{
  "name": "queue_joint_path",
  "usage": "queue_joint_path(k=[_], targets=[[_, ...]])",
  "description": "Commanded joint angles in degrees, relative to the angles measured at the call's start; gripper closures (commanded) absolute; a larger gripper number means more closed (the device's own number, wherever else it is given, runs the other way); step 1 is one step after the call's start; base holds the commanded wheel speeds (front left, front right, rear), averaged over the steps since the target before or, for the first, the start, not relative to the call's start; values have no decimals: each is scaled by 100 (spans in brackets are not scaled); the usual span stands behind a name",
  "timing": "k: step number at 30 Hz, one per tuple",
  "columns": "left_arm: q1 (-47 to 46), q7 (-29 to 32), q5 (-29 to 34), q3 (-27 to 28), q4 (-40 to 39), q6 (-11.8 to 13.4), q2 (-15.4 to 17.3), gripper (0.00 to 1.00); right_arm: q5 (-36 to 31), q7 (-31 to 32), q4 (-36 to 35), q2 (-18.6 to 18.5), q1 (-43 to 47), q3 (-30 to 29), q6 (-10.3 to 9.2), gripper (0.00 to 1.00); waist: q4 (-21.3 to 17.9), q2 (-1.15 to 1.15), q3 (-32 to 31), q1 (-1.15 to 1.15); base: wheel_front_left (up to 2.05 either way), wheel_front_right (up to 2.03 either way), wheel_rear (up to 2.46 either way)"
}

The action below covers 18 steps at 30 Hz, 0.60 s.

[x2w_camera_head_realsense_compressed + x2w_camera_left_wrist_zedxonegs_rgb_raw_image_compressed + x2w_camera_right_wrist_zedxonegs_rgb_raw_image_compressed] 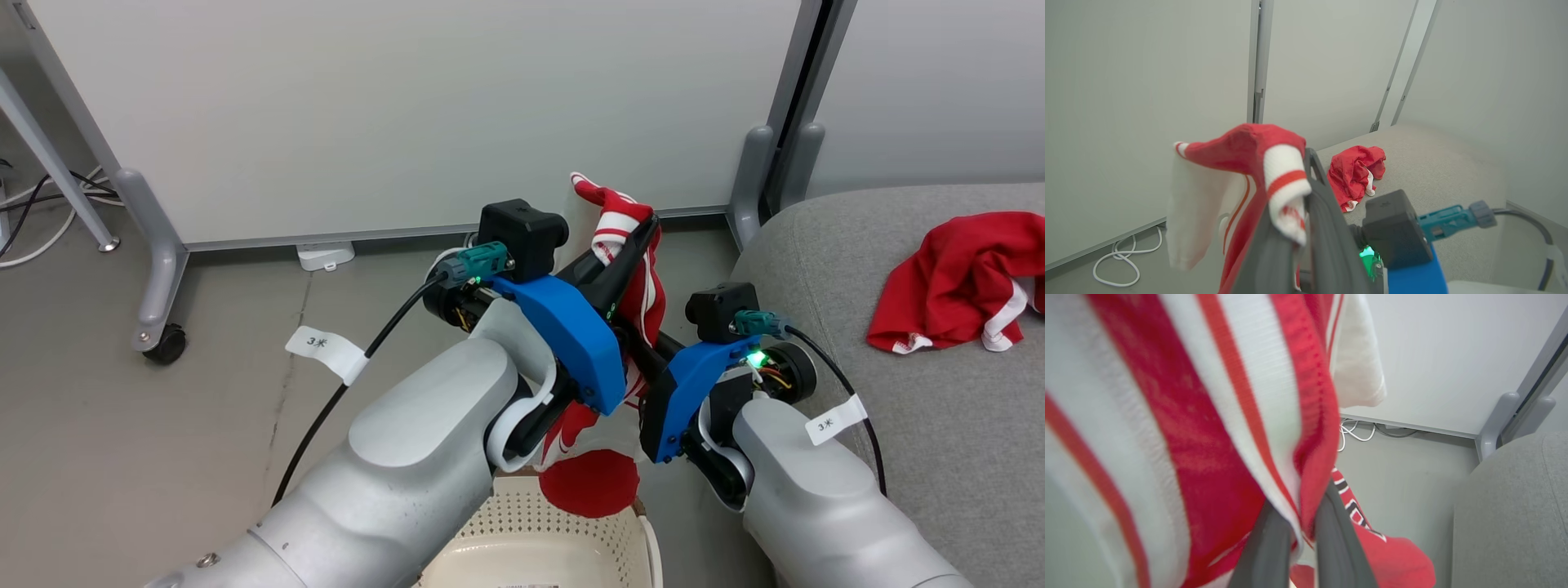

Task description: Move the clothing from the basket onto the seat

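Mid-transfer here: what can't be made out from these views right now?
Basket interior: head view, cut by the bottom edge, covered by the left forearm.
Right hand fingertips: right wrist view, buried in the striped garment.
Garment's printed marking: right wrist view, partly behind the hand, unreadable.

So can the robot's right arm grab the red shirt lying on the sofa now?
Probably not yet. The right tool is shut on the striped garment, so its grip is taken. The plain red garment lies on the seat beside that arm with nothing between, so reach itself looks fine.
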Motion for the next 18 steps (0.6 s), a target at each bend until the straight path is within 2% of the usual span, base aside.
queue_joint_path(k=[1,8,9,10,18], targets=[[-128,-32,-18,-20,20,2,1,100,64,-42,40,-9,-113,35,1,100,-8,0,-4,0,0,0,0],[-123,-30,-26,-54,123,35,1,100,201,-140,147,-9,-201,224,1,100,-42,0,13,0,0,0,0],[-120,-41,-23,-56,135,35,1,63,228,-148,152,-9,-215,248,1,100,-48,0,21,0,0,0,0],[-108,-38,-25,-63,145,16,3,2,242,-163,158,-9,-230,271,1,100,-56,0,31,0,0,0,0],[143,-260,-4,-75,220,-116,225,0,385,-316,248,-9,-311,375,1,100,-127,0,101,0,0,0,0]])
